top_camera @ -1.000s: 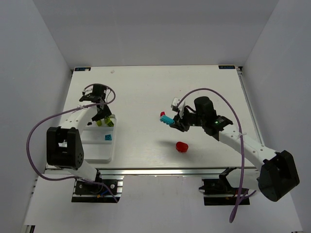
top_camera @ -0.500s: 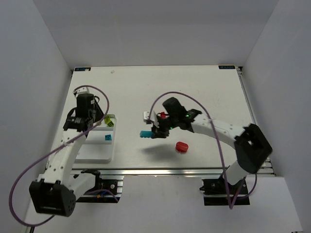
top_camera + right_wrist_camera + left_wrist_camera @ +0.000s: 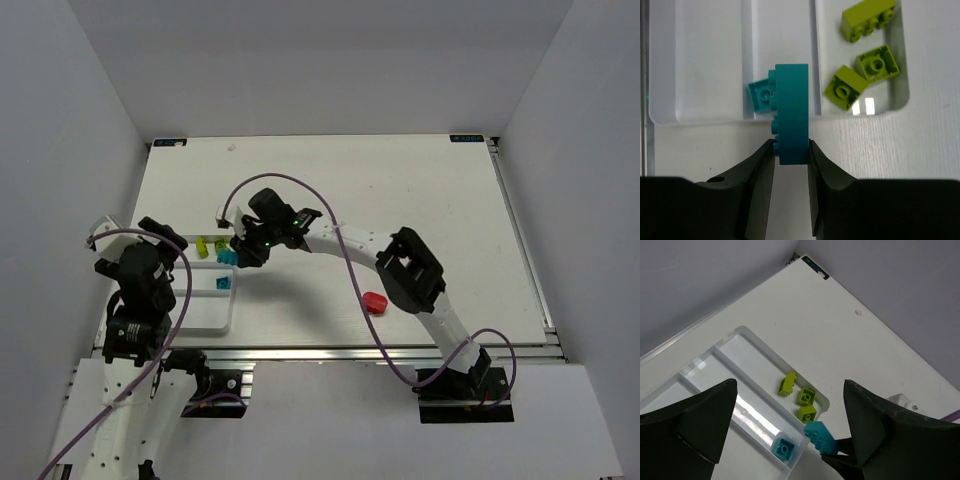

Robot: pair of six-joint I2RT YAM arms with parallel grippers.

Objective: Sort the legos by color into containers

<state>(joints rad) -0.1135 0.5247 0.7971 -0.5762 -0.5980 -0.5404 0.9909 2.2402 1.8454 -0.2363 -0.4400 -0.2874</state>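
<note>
One cyan brick [image 3: 227,258] hangs in the right gripper [image 3: 243,253] at the tray's [image 3: 200,312] right edge, seen from above — a red piece [image 3: 374,302] lies well apart. Left wrist: the left gripper [image 3: 790,405] gapes wide, holding nothing. Right wrist: the fingers [image 3: 757,170] pinch that brick over a tray wall — a loose cyan brick [image 3: 761,95] and three green bricks [image 3: 842,89] lie in neighbouring compartments.

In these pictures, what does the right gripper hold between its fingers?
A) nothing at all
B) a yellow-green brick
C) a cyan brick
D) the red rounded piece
C: in the right wrist view the right gripper is closed on a cyan brick, both fingers pressing its sides, with the tray behind it.
</note>
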